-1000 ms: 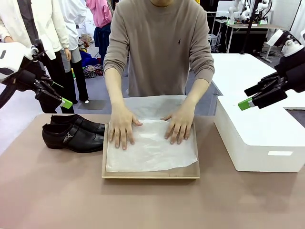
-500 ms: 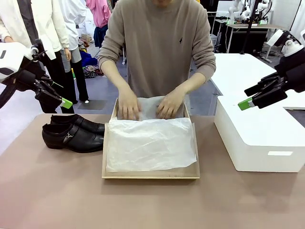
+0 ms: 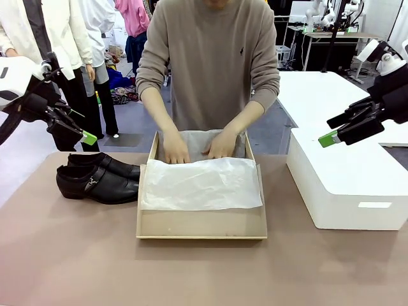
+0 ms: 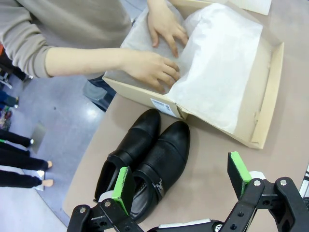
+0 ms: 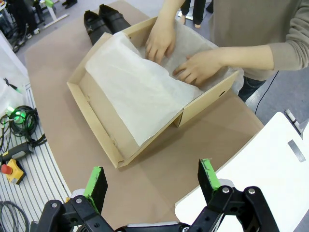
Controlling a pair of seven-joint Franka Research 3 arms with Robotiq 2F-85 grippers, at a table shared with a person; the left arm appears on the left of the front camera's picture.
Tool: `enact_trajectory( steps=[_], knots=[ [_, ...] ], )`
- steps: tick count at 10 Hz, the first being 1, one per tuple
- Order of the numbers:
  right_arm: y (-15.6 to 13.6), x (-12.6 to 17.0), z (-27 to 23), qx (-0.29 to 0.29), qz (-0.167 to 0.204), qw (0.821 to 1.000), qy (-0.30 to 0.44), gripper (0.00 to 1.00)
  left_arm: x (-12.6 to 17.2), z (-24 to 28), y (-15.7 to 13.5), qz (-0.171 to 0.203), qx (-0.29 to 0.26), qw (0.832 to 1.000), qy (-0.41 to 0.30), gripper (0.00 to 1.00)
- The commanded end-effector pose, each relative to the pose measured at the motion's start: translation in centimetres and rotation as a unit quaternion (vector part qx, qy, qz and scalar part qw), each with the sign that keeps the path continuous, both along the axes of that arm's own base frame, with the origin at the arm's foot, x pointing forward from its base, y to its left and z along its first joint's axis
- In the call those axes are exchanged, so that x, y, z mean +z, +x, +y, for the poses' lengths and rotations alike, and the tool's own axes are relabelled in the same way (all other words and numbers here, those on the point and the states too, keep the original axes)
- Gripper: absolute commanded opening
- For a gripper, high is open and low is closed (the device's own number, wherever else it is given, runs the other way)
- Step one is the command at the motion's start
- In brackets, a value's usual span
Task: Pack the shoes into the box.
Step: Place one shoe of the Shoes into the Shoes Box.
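Two shiny black shoes (image 3: 97, 177) lie side by side on the brown table, just left of the box (image 3: 201, 225); the left wrist view has the shoes (image 4: 149, 162) beneath my fingers. The box (image 5: 105, 129) is an open brown cardboard one, lined with white tissue paper (image 3: 201, 185). A person's hands (image 3: 197, 148) press the paper down at the box's far end. My left gripper (image 3: 81, 135) hangs open above and left of the shoes. My right gripper (image 3: 333, 135) hangs open over the white block. Both hold nothing.
A large white rectangular block (image 3: 344, 185) stands on the table right of the box. The person (image 3: 213, 57) stands at the far side, leaning over the box. The near part of the table (image 3: 191, 274) is bare brown surface. Cables and an emergency stop lie off the table edge (image 5: 17, 140).
The person's hands moved from the middle of the paper to the box's far end and pulled the paper back, baring the box's near floor. Neither arm moved.
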State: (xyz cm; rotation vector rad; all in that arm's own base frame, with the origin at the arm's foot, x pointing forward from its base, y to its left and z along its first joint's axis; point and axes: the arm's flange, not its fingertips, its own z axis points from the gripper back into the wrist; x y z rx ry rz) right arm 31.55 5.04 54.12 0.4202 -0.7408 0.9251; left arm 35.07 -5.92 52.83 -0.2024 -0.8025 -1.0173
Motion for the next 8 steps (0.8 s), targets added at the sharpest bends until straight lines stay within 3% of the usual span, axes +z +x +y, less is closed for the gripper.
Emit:
enact_trajectory(
  steps=[1, 5, 8],
  knots=[
    [0.2, 0.0, 0.1, 0.006, -0.003, 1.000, 0.006, 1.00, -0.1, 0.2, 0.1, -0.001, -0.007, 1.000, -0.002, 1.00],
    [0.2, 0.0, 0.1, 0.006, -0.003, 1.000, 0.006, 1.00, 0.0, 0.0, 0.0, 0.000, 0.000, 1.000, 0.000, 1.00],
    [0.2, 0.0, 0.1, 0.006, -0.003, 1.000, 0.006, 1.00, 1.2, 0.7, 1.3, 0.025, -0.032, 0.999, 0.031, 1.00]
  ],
)
